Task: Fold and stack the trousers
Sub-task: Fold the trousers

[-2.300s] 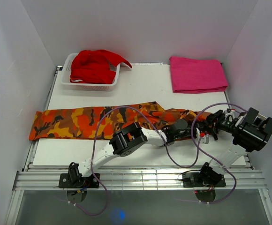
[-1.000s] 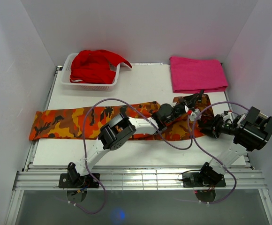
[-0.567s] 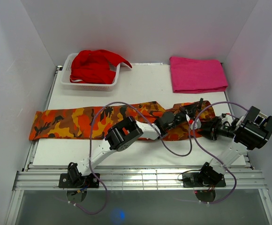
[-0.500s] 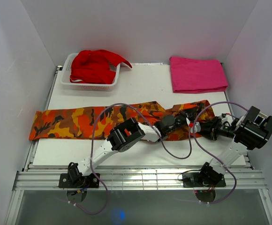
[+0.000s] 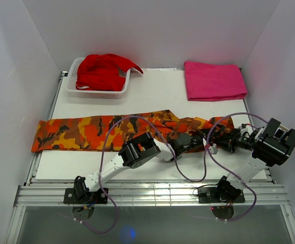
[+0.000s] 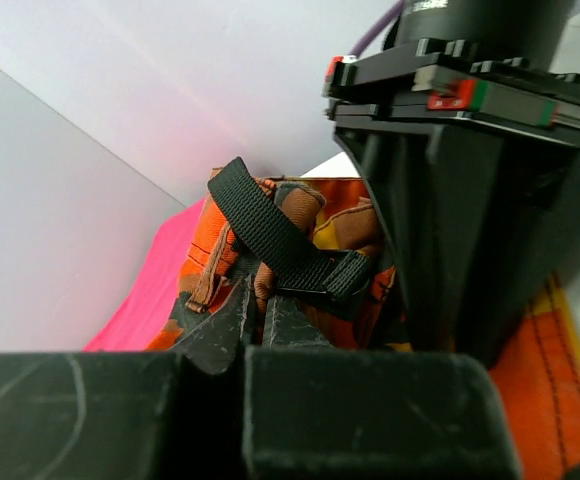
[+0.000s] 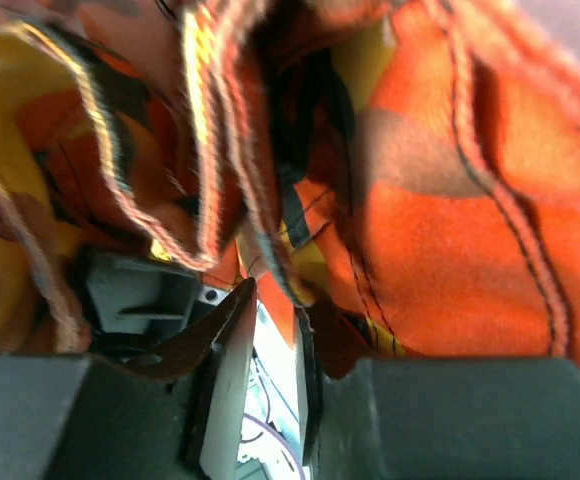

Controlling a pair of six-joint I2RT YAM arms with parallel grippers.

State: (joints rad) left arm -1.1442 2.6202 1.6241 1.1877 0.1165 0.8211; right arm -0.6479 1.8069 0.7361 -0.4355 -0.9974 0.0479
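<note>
Two grippers at the trousers' [image 5: 86,133] 3 o'clock end: left gripper [image 6: 258,300] pressed together pinching fabric; right gripper [image 7: 270,312] narrow around a fold, grip unclear

The orange camouflage trousers [image 5: 76,133] lie stretched out, right end bunched.

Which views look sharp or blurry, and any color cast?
Top external view: sharp, evenly lit, pink tint on the wall beside the pink cloth. Left wrist view: black strap crisp, foreground dark. Right wrist view: trousers smeared by blur.
</note>
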